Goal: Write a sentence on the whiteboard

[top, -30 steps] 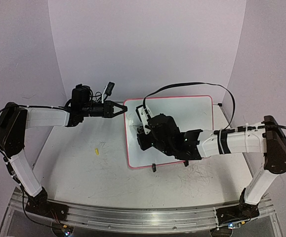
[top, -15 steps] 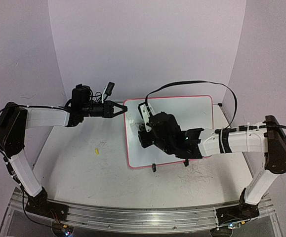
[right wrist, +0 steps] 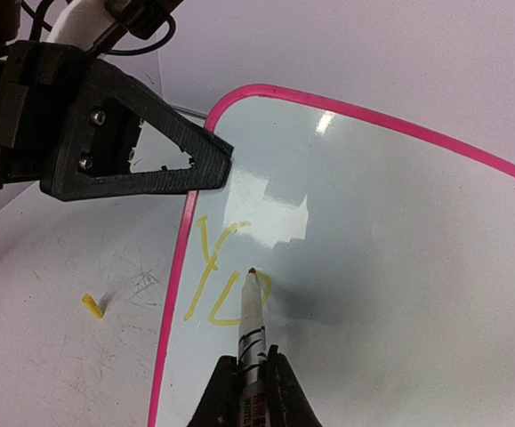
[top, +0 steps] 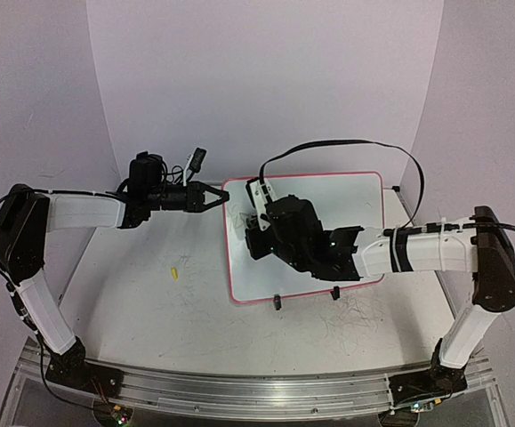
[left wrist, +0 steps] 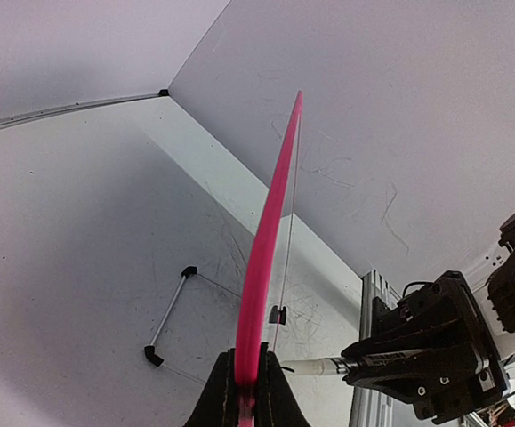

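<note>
From above, your left gripper clamps the whiteboard by its left edge. The right gripper sits over the board's far-left part, and it has crept slightly toward the far edge in the last second. The left wrist view shows those fingers pinching the pink rim edge-on. In the right wrist view, the fingers are closed on the marker, with its tip at the second letter of the sentence. Bare board lies to the right of the tip.

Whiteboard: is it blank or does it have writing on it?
Written on. The right wrist view shows yellow letters, roughly "Yo", on the whiteboard beside the marker.
</note>
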`<state>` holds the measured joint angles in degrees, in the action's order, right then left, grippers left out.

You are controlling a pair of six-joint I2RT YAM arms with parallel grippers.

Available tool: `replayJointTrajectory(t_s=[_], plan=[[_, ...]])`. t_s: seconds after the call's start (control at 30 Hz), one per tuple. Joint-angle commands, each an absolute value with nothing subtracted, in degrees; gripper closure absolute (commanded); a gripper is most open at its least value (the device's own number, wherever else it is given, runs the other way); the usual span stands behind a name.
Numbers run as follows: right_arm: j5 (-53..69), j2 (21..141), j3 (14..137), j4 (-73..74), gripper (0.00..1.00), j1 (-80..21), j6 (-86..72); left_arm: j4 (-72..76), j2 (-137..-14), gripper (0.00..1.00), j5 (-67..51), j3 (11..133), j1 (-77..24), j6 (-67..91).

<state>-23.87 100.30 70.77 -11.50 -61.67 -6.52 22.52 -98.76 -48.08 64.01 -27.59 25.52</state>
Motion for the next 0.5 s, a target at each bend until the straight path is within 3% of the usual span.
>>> replayJointTrajectory(t_s=[0.0, 0.47], plan=[[-23.05, 102.2, 72.6, -11.6, 1.0, -61.1, -6.24, 23.2, -99.06, 0.98, -49.57, 64.29, -28.78, 25.84], [-20.08, 94.07, 66.38, -15.19, 1.0, -60.06, -7.42, 23.21, -99.23, 0.98, -49.58, 64.33, -28.78, 25.84]])
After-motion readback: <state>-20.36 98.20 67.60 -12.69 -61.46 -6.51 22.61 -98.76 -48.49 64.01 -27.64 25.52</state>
